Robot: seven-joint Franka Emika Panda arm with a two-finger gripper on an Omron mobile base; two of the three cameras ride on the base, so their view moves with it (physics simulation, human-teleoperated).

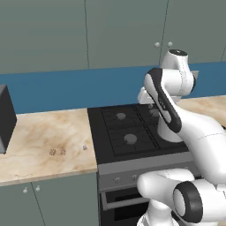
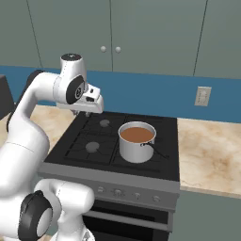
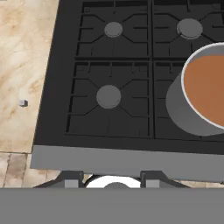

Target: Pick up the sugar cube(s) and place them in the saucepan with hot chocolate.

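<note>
Reaching phase; no cube gripped yet.
Two-finger gripper (image 2: 87,112) upper left over black stove (image 2: 113,141), jaw state unclear; next, down-left to tiny speckled sugar cube (image 3: 22,103); silver saucepan (image 2: 136,141) mid-frame.

A silver saucepan (image 2: 136,147) holds brown liquid on a black stove (image 2: 113,141). The counter (image 1: 44,141) is beige marble with tan veining. A pale grey cube (image 3: 22,103) rests there. Cabinets (image 2: 141,33) are grey-green, the backsplash (image 1: 66,90) blue.

We see marble counter (image 1: 44,128) carrying three sugar cubes (image 1: 58,152); black stove (image 2: 117,141) carries saucepan (image 2: 136,141) of brown liquid.
</note>
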